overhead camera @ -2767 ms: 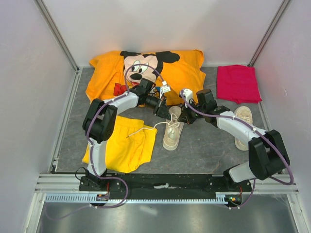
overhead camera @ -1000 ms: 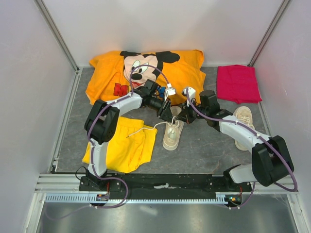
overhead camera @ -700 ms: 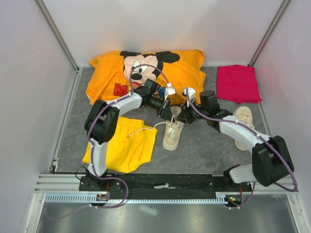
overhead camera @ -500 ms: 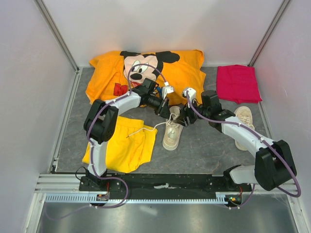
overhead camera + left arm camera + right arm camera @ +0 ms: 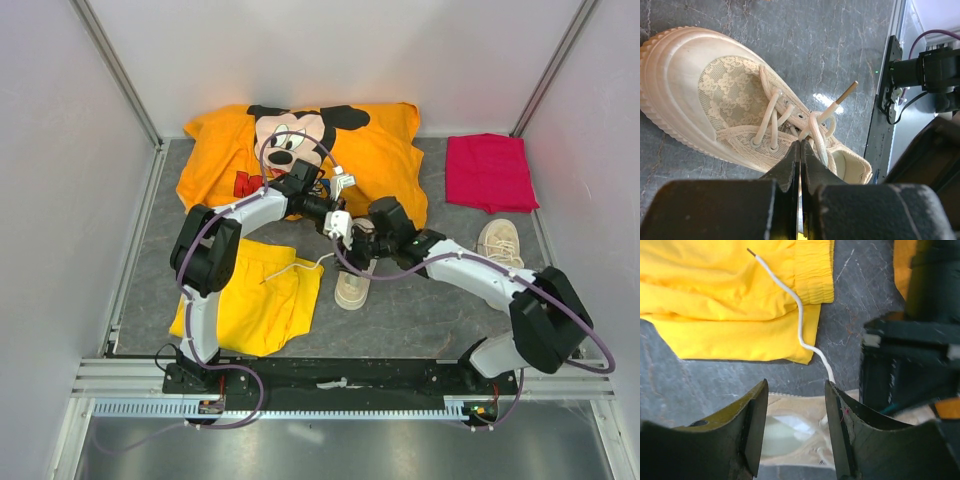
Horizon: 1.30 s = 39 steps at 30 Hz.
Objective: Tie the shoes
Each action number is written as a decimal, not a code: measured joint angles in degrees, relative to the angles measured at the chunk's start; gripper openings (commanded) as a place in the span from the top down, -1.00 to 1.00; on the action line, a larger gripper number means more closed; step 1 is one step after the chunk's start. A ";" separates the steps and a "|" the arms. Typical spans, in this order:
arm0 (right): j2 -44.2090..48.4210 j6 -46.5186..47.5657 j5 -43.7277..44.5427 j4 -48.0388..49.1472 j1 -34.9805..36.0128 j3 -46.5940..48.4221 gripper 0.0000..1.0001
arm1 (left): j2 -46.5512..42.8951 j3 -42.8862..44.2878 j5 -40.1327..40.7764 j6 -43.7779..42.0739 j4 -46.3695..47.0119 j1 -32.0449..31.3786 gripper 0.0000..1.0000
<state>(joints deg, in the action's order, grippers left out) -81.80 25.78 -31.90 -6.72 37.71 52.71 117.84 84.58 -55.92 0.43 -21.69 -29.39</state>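
An orange Mickey Mouse T-shirt [image 5: 385, 140] lies spread at the back of a grey table [image 5: 430, 312], a folded pink cloth [image 5: 488, 172] to its right, yellow shorts [image 5: 250, 305] crumpled near the front left.

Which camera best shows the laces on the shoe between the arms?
Left wrist: the laces are near the middle of the frame, crossing the eyelets of the shoe up to the shut left gripper. The top view mostly hides them under the arms. The right wrist shows only one lace end trailing onto the yellow shorts.
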 measured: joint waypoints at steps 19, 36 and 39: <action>-14.32 28.92 19.80 6.60 13.18 3.04 -0.49 | 0.02 0.02 0.00 1.81 0.37 0.44 0.97; -19.39 37.40 27.82 6.14 13.92 5.97 1.00 | 0.68 1.07 -0.07 1.77 0.44 1.14 0.97; -19.28 33.62 28.83 4.09 13.94 8.41 1.00 | 0.68 1.70 -0.04 1.70 -0.63 1.14 0.97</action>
<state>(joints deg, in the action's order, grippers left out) -101.08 59.40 -3.07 -2.63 51.66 61.12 118.52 86.28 -55.96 2.13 -22.33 -28.25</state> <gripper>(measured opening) 0.009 0.022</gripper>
